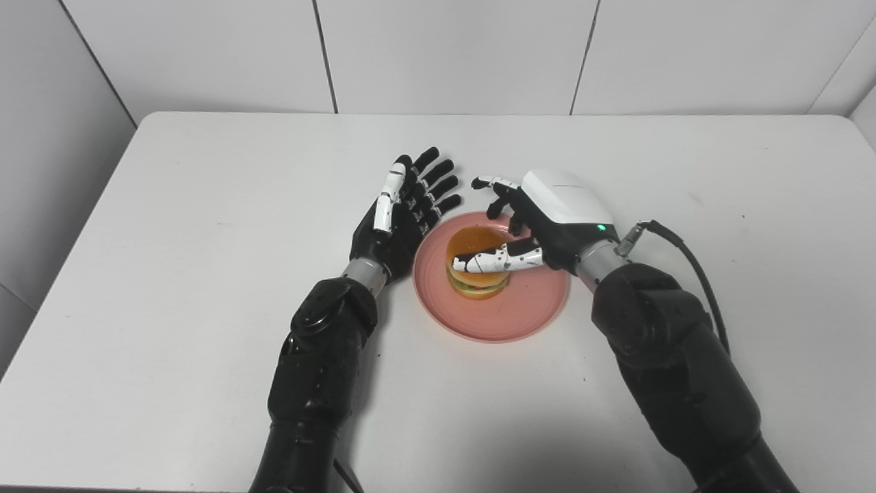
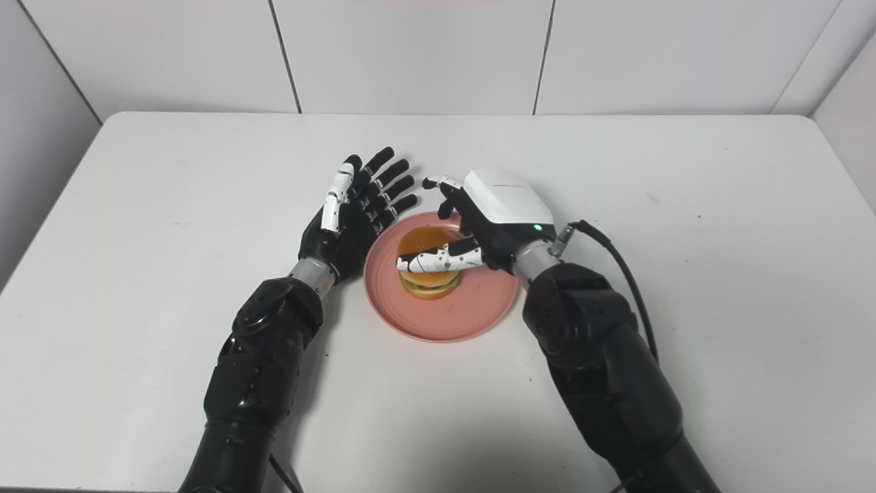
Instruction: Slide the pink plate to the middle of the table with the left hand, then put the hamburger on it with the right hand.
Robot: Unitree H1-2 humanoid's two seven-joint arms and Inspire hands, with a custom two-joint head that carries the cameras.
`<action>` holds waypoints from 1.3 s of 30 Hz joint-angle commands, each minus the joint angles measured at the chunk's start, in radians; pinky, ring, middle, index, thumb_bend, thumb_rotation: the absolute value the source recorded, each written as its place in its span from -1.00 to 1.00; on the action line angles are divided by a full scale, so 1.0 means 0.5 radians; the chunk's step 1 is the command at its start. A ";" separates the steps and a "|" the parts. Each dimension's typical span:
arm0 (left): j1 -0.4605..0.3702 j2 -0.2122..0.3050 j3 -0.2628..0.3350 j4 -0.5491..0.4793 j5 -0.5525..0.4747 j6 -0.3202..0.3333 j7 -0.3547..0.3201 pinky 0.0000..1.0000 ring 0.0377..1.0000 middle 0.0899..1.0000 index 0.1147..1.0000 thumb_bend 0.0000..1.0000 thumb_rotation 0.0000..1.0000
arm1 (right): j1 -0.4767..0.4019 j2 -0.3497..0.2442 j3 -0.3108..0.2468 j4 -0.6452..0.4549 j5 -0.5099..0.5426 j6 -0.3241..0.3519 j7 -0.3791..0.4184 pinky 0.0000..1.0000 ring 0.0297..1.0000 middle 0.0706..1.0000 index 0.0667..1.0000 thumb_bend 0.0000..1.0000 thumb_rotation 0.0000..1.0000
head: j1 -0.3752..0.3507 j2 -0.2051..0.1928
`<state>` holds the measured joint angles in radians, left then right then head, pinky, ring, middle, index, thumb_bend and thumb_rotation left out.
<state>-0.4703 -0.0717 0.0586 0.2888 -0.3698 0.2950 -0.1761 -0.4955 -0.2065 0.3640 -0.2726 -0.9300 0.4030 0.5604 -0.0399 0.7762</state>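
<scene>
Fingers [image 1: 424,188] of my left hand [image 1: 404,212] spread, holding nothing, just beside pink plate [image 1: 527,308]. My right hand [image 1: 530,222] over hamburger [image 1: 475,270], thumb across bun; grip or mere touch, cannot tell. Hamburger sits on plate, mid worktop [image 1: 205,239].

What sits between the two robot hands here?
The pink plate with the hamburger on it; the right robot hand reaches over the burger, the left robot hand stands open beside the rim, in both views.

Bright, even overhead light; soft shadows under arms on table [image 1: 205,205]; sharp focus, no glare.
</scene>
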 commanded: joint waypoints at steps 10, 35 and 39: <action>0.095 0.011 0.003 0.080 0.026 0.136 0.034 0.76 0.78 0.77 0.77 -0.27 1.00 | 0.011 0.017 -0.292 -0.113 0.321 -0.157 -0.255 0.21 0.55 0.75 0.87 0.90 0.54 | -0.023 -0.004; 0.420 0.176 -0.121 -0.429 0.427 -0.309 0.043 1.00 1.00 1.00 1.00 -0.15 1.00 | 0.601 0.233 -0.560 0.172 1.104 -0.750 -1.113 0.87 0.97 1.00 1.00 0.18 1.00 | -0.045 0.019; 0.487 0.195 -0.132 -0.468 0.447 -0.378 0.029 1.00 1.00 1.00 1.00 -0.13 1.00 | 0.649 0.271 -0.542 0.160 1.149 -0.715 -1.122 0.86 0.96 1.00 1.00 0.17 1.00 | -0.039 0.030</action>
